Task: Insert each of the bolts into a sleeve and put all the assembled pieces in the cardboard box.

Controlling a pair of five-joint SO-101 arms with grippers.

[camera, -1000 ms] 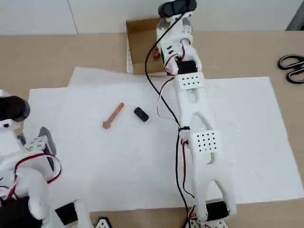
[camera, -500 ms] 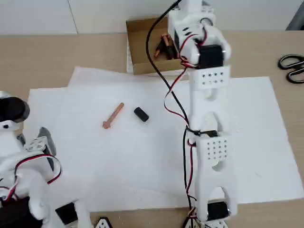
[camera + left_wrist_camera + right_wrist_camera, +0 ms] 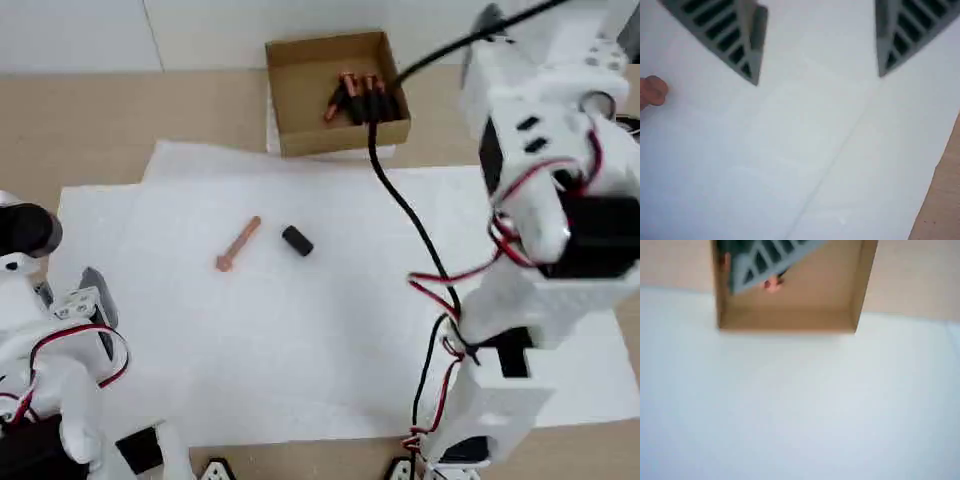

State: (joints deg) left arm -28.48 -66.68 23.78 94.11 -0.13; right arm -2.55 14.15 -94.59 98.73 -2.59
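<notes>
Assembled pieces (image 3: 358, 97) fill the cardboard box (image 3: 340, 138); well apart from it lie one bolt (image 3: 238, 243) and one sleeve (image 3: 297, 240), not yet joined. The left gripper (image 3: 817, 75), fingers wide, should probably take the bolt next.

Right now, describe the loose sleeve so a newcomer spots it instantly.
Find the white sheet beside the cardboard box. Left of its centre in the high view lie two small loose parts. The sleeve is the short black stub; its neighbour is a longer copper-coloured bolt.
</notes>
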